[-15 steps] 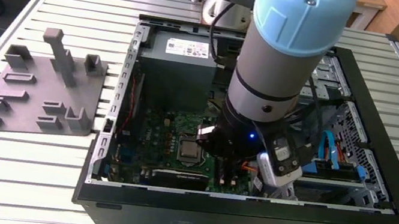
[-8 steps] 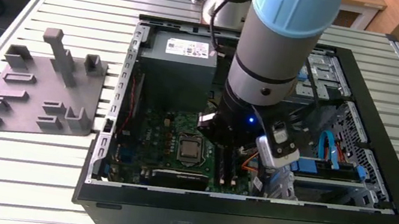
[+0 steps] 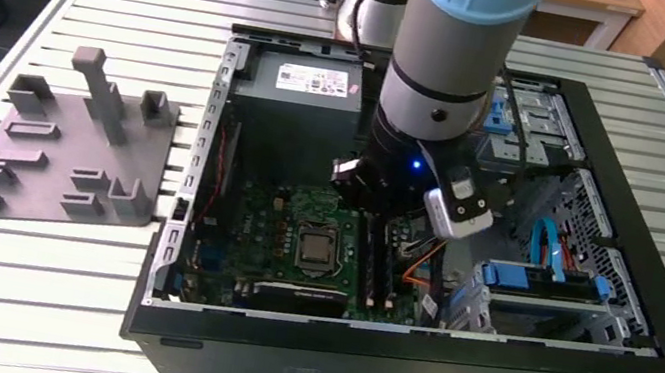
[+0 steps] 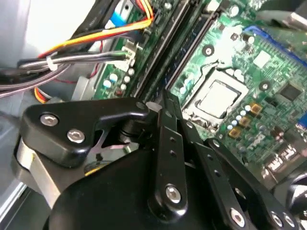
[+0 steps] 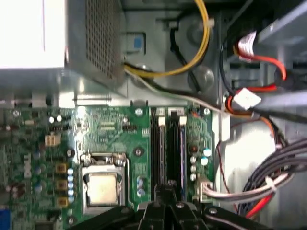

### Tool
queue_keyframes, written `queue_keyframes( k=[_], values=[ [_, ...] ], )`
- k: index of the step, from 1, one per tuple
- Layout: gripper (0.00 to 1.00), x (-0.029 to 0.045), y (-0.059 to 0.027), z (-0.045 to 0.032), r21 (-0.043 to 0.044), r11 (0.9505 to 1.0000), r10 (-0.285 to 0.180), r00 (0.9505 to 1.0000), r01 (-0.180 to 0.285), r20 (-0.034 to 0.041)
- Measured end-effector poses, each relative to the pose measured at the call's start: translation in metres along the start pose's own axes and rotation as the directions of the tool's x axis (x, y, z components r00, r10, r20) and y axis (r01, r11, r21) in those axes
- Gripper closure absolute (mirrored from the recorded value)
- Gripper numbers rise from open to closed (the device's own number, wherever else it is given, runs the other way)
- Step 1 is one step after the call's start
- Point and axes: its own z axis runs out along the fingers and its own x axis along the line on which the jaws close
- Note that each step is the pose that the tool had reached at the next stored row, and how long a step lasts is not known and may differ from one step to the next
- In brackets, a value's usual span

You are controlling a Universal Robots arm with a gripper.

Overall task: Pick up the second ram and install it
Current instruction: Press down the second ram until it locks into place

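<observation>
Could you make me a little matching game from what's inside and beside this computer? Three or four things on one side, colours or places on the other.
Things:
1. CPU
2. rack
3. cable
4. tool

Descriptions:
A. yellow, looping near the power supply
B. grey, on the table outside the case
C. black, down over the memory slots
D. silver square on the green board

Pairs: 1-D, 2-B, 3-A, 4-C

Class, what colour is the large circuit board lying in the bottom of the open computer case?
Green. The motherboard shows best in the first wrist view.
</observation>
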Motion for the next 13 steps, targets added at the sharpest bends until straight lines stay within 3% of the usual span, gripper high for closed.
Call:
queue_keyframes(
  k=[6, 13],
  values=[
    [0.90, 0.0000, 0.0001, -0.0247, -0.0001, 1.0000, 0.000, 1.0000, 0.000, 0.0000],
    [0.90, -0.0001, 0.0001, -0.0252, -0.0016, 1.0000, 0.000, 1.0000, 0.000, 0.0000]
  ],
)
